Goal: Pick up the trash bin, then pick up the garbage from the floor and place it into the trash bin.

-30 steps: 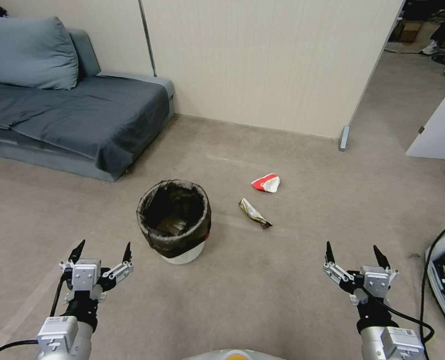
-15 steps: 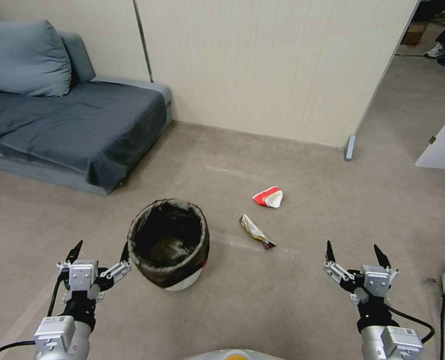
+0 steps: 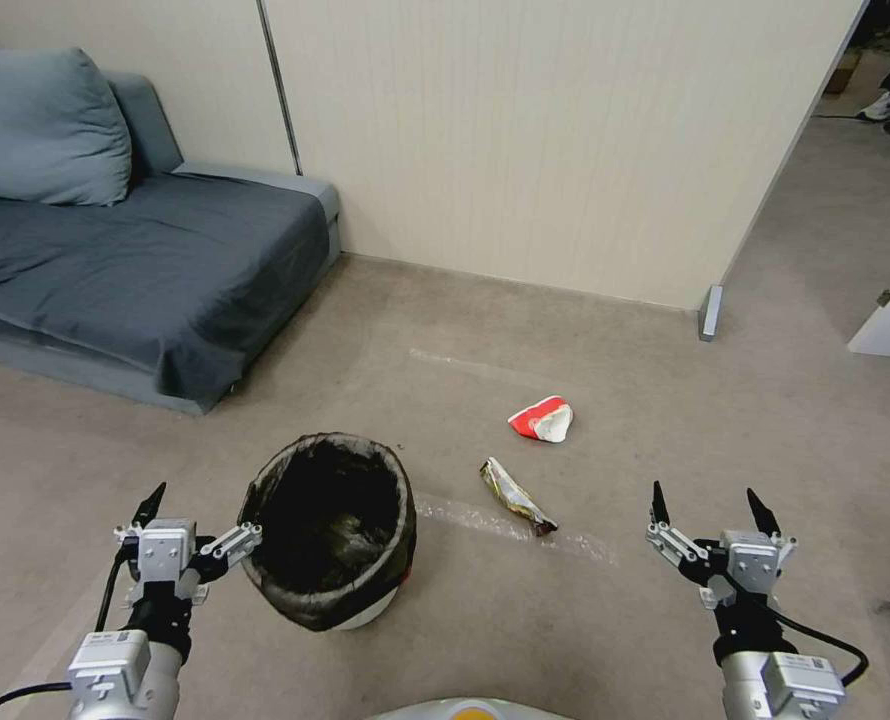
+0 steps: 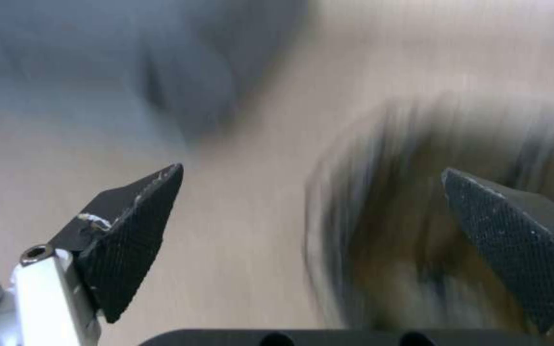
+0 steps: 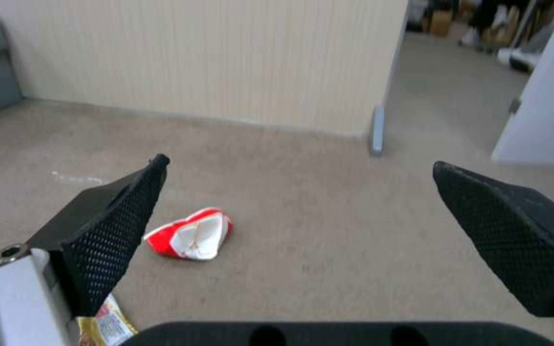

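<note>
The trash bin [image 3: 330, 530] stood upright on the beige carpet [image 3: 585, 620], a small round white tub with a dark bag liner [image 3: 295, 600] folded over its rim; what lay inside could not be made out. Everything else is placed from that bin.

Just to the bin's left, close beside its rim but not touching it, the left gripper [image 3: 200, 510] hung above the floor with its two black fingers spread wide and nothing between them. In the left wrist view the same gripper [image 4: 309, 192] showed its fingertips [image 4: 142, 202] far apart, the bin [image 4: 418, 230] a dark smear beyond them.

Two pieces of garbage lay on the carpet to the bin's right — a crumpled yellow snack packet [image 3: 515, 497] near it, and a red-and-white wrapper [image 3: 542, 419] a little farther off, toward the wall. The two pieces lay apart from each other. The right wrist view caught the wrapper [image 5: 190, 235] and a corner of the packet [image 5: 101, 327].

Well to the bin's right, beyond both pieces, the right gripper [image 3: 705, 510] was held over bare carpet — fingers spread wide, holding nothing, as the right wrist view [image 5: 296, 187] also showed.

Behind the bin and to its left stood a grey sofa [image 3: 135, 260] with a cushion [image 3: 40, 130], against a pale panelled wall [image 3: 525, 140].
</note>
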Controlling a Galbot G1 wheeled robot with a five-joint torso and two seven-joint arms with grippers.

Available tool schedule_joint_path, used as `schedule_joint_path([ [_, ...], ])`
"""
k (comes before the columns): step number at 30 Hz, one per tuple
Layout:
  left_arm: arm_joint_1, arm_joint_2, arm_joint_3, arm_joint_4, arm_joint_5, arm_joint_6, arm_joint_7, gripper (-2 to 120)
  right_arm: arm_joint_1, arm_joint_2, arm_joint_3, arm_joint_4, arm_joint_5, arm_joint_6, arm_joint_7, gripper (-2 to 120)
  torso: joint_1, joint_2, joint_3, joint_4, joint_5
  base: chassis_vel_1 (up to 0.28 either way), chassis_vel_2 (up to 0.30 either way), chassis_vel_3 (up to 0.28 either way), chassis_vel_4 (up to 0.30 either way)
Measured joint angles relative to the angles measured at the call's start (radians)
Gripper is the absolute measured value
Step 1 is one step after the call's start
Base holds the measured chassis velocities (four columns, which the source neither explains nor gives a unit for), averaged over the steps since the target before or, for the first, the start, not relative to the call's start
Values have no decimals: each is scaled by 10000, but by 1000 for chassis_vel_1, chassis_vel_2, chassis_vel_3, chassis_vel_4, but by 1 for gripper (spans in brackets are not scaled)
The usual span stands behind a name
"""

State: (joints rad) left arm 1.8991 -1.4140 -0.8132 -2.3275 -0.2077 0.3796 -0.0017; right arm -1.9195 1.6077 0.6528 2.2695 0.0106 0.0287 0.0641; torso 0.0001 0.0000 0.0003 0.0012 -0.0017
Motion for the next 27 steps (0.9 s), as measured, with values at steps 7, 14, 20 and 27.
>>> schedule_joint_path([
  [7,-2075,1480,83,709,-1250,2030,-22,100,53,2,9,26,543,-778,157,100,0,0,-1,-16,19,-5,12,16,-6],
  [14,-3173,1985,241,1261,-1969,3118,-258,100,195,-55,-68,43,529,-1246,199,100,-1,0,-2,-12,16,0,0,0,0],
  [20,-3359,2141,296,1389,-2372,3554,-455,100,180,-23,-100,20,421,-1249,193,100,-1,0,-3,-12,16,0,0,0,0],
  [27,-3400,2236,251,1538,-2501,3615,-608,100,165,0,-299,-26,297,-1240,194,100,-1,0,-3,-12,17,0,0,0,0],
])
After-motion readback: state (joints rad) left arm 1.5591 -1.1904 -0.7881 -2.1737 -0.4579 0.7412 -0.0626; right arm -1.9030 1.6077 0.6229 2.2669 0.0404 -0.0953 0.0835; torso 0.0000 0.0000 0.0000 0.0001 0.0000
